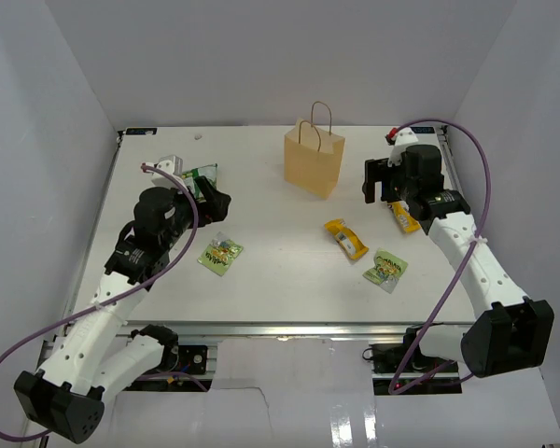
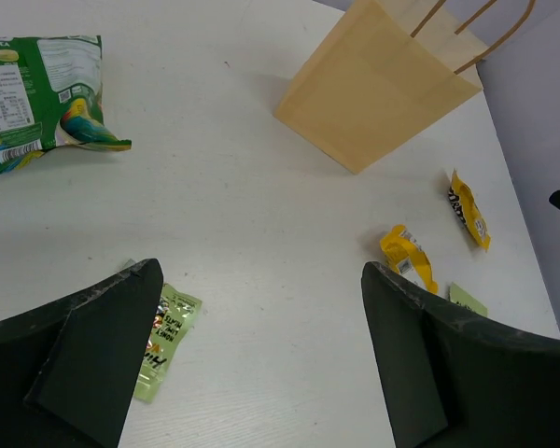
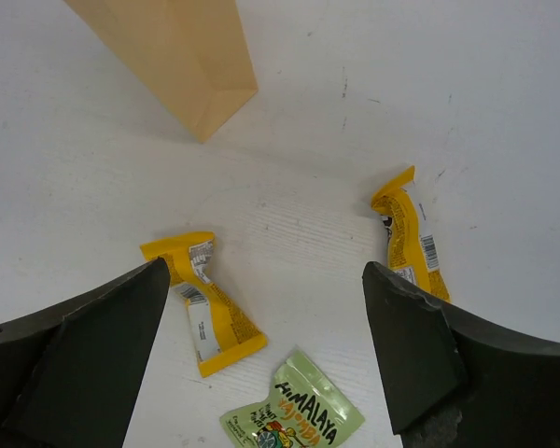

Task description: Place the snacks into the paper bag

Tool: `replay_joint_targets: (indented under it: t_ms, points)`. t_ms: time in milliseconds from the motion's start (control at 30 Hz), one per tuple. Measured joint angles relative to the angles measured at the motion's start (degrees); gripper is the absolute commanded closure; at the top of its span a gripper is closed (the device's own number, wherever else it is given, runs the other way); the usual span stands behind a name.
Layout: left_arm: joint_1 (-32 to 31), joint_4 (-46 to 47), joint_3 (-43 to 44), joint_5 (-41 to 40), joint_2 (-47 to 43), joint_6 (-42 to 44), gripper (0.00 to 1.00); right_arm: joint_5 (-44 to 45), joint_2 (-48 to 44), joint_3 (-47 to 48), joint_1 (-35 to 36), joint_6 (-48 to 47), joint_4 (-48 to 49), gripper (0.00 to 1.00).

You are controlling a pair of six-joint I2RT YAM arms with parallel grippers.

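Note:
The tan paper bag (image 1: 314, 159) stands upright at the table's back middle; it also shows in the left wrist view (image 2: 378, 79) and the right wrist view (image 3: 177, 47). Snacks lie flat on the table: a dark green packet (image 1: 198, 177), a light green packet (image 1: 220, 253), a yellow packet (image 1: 345, 237), a second light green packet (image 1: 385, 269), and a second yellow packet (image 1: 406, 217) partly under the right arm. My left gripper (image 1: 219, 201) is open and empty above the table, between the dark green packet (image 2: 37, 89) and the light green one (image 2: 168, 336). My right gripper (image 1: 381, 189) is open and empty above the two yellow packets (image 3: 205, 303) (image 3: 408, 238).
White walls close the table on the left, back and right. The right-side light green packet (image 3: 294, 420) lies near the right gripper's view bottom. Bare white tabletop (image 1: 280, 224) lies between the two arms in front of the bag.

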Motion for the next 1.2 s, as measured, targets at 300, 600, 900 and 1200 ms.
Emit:
replay_joint_targets:
  t_ms: [300,600,900,1200]
  points:
    - [0.0,-0.2,0.0,0.8,1.8,0.0,0.02,-11.7,-0.7,0.0,0.0,-13.0,-1.7,0.10]
    - [0.0,-2.3,0.0,1.2,1.8,-0.9,0.02,-23.4,13.0,7.2,-0.1,-27.2,-16.1,0.10]
    - [0.0,-3.8,-3.2,2.2,-0.1,-3.0,0.02,-34.5,24.9,9.9,-11.8,-28.9,-21.8,0.02]
    - [0.0,-6.7,-4.7,2.1,-3.5,-4.5,0.02,-38.8,26.3,4.9,-3.5,-31.3,-19.6,0.12]
